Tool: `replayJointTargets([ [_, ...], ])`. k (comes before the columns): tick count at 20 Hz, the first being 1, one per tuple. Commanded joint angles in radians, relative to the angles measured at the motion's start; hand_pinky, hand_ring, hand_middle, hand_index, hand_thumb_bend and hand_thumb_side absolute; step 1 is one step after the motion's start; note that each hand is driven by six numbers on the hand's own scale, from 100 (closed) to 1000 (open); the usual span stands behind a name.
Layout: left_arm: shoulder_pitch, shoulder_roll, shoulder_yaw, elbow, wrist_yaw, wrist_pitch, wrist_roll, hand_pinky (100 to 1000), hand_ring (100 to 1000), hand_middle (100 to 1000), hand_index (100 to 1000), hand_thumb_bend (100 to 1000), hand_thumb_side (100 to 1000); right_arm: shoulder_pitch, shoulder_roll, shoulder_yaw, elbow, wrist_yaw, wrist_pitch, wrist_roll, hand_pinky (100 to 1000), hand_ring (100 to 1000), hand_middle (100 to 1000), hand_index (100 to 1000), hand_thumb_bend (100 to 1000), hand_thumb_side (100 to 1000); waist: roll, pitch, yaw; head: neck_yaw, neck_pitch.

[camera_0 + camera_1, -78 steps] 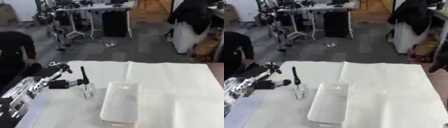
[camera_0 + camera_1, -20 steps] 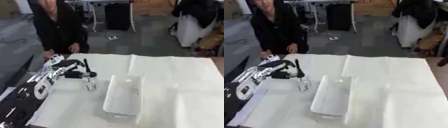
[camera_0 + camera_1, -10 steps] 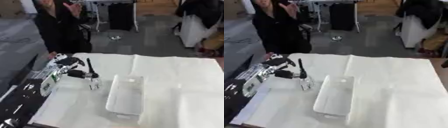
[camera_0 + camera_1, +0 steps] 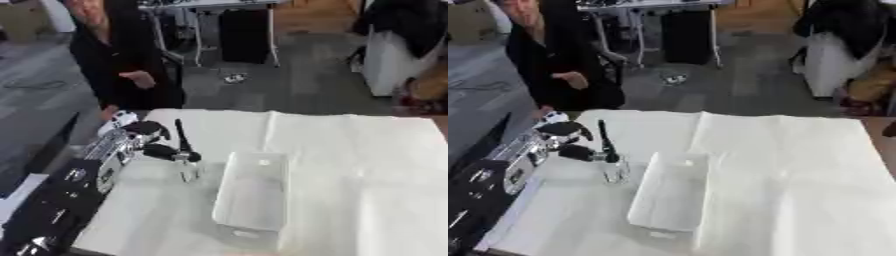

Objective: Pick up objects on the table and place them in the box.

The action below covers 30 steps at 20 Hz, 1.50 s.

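— Where's the bottle (image 4: 186,169)?
— On the surface (image 4: 350,165), just left of the box (image 4: 254,192). The left robot hand (image 4: 144,140) is open beside its dark top.
— Looks clear, light, probably slippery; the neck seems safest.

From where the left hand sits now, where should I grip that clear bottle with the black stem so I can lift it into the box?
Grip the clear bottle by its clear body, just under the black stem. It stands upright beside the box, which blocks its right side, so come from the left, where the left hand already is. The thin stem probably offers less to hold.
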Motion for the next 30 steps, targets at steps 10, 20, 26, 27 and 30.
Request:
replayJointTargets([
  [10, -0.031, -0.018, 0.029, 0.090, 0.093, 0.027, 0.074, 731, 801, 853, 877, 794, 1000, -0.013, -0.011, -0.001, -0.013, -0.001, -0.001, 0.002, 376, 386, 480, 913, 431, 1000, -0.002, -0.013, -0.004, 0.006, 0.006],
  [20, -0.042, -0.039, 0.031, 0.133, 0.230, 0.030, 0.214, 718, 784, 824, 882, 762, 1000, -0.014, -0.009, 0.000, -0.013, -0.002, -0.001, 0.003, 375, 386, 480, 913, 432, 1000, -0.004, -0.011, -0.007, -0.007, -0.007],
  [26, -0.044, -0.048, 0.022, 0.154, 0.295, 0.027, 0.268, 715, 778, 816, 881, 755, 1000, -0.016, -0.007, 0.000, -0.013, -0.001, -0.001, 0.003, 376, 386, 480, 913, 431, 1000, -0.005, -0.011, -0.010, -0.011, -0.015],
  [27, -0.044, -0.049, 0.021, 0.157, 0.299, 0.027, 0.271, 717, 778, 816, 881, 756, 1000, -0.017, -0.006, 0.000, -0.013, -0.002, -0.001, 0.003, 376, 386, 480, 914, 431, 1000, -0.005, -0.011, -0.011, -0.011, -0.016],
  [30, -0.046, -0.050, 0.018, 0.166, 0.302, 0.027, 0.271, 723, 782, 818, 881, 753, 1000, -0.017, -0.006, 0.000, -0.013, -0.002, -0.002, 0.003, 375, 386, 480, 913, 431, 1000, -0.005, -0.011, -0.012, -0.009, -0.016],
])
